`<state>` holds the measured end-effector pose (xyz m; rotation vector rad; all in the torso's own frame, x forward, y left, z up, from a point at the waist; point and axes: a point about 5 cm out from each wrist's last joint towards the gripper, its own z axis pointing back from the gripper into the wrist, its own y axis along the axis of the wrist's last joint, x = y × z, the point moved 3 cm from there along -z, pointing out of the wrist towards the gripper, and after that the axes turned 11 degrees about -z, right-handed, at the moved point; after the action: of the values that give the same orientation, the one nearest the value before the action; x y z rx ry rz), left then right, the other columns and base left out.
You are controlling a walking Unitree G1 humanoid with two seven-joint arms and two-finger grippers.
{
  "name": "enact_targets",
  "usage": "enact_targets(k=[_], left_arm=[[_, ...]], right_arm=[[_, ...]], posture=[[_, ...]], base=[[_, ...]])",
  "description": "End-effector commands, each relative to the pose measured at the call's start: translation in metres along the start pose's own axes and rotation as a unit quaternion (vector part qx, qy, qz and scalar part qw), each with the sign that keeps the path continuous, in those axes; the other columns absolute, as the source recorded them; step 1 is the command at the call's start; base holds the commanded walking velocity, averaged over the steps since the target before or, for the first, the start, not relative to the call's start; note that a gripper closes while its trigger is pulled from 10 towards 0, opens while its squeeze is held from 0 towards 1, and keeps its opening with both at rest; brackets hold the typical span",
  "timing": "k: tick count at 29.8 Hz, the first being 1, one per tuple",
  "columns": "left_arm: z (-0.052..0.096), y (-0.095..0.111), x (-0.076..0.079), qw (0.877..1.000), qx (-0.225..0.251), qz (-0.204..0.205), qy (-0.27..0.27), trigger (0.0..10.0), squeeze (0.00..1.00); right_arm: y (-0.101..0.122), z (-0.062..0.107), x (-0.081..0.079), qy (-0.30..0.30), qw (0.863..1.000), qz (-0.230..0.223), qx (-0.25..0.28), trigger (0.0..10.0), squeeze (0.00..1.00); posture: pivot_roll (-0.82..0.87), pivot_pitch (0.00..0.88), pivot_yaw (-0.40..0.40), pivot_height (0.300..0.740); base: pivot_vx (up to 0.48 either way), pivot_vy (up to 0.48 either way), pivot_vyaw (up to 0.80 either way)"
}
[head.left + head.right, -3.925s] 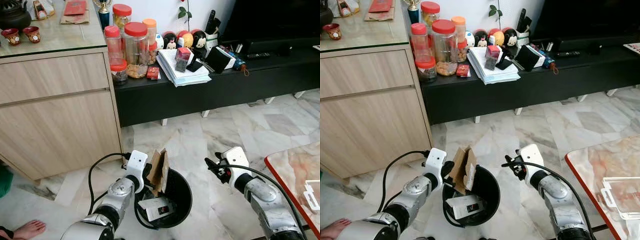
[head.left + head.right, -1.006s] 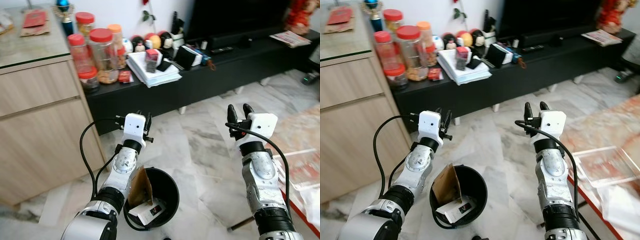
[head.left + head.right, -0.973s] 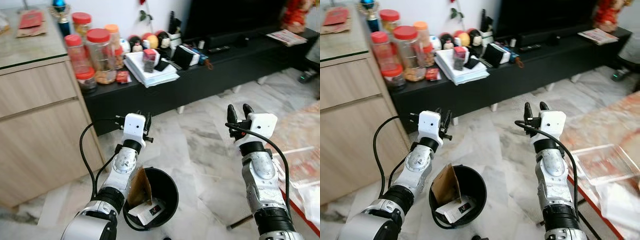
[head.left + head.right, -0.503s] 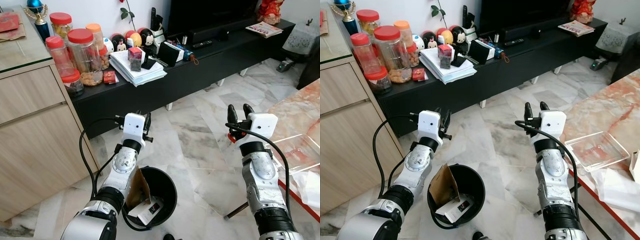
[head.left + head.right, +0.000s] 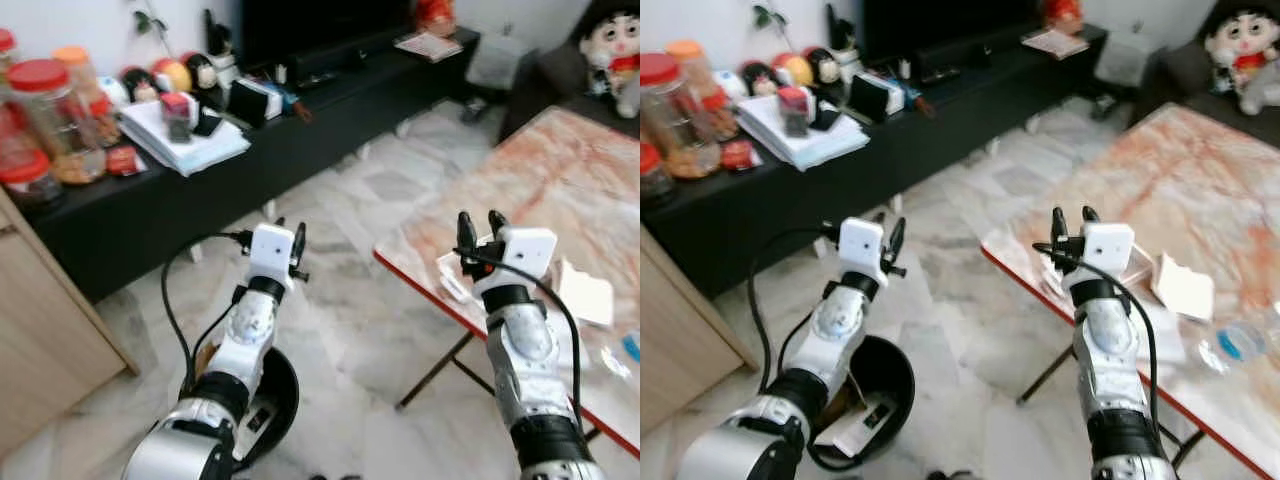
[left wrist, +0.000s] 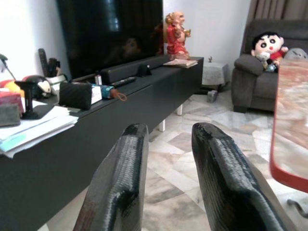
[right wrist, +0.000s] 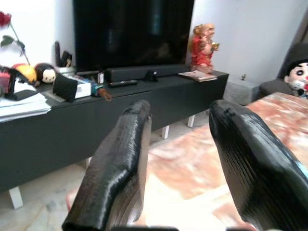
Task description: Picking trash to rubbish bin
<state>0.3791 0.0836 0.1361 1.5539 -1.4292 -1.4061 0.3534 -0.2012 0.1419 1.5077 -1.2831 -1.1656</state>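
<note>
The view had been swung away from the cabinet and its jars, so that the marble-topped table [image 5: 1120, 180] was brought into the scene where only its corner had been seen a moment before; this was judged a turn of the robot itself, not a shift of the things. The rubbish bin [image 5: 883, 385], already loaded with a cardboard scrap and a small box, was left on the floor well apart from the table, below the left arm. The left end effector [image 5: 285, 236] was held raised above the bin with its fingers spread and nothing between them. The right end effector [image 5: 1070, 222] was raised just over the table's near edge, likewise spread and empty. Beside it on the table lay white wrappers [image 5: 1185, 285] and a clear bottle [image 5: 1238, 345], judged to be the next trash. One drop was taken as done and a fresh pick from the table as due.
</note>
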Motion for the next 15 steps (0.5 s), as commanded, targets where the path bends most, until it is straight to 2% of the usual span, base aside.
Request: enact_targets(k=[1,15], left_arm=[[-0.0002,0.0033,0.0081,1.0,0.006,0.007,-0.009,10.0,0.0],[-0.0006,0.0067,0.0106,1.0,0.015,0.005,-0.015,10.0,0.0]], right_arm=[[0.0016,0.0003,0.005,-0.006,1.0,-0.001,0.001,10.0,0.0],[0.0008,0.0005,0.0025,-0.003,1.0,-0.003,0.001,10.0,0.0]], posture=[[0.06,0.102,-0.075,0.74],[0.06,0.104,-0.075,0.74]], base=[[0.0,0.0,-0.77],[0.0,0.0,-0.77]])
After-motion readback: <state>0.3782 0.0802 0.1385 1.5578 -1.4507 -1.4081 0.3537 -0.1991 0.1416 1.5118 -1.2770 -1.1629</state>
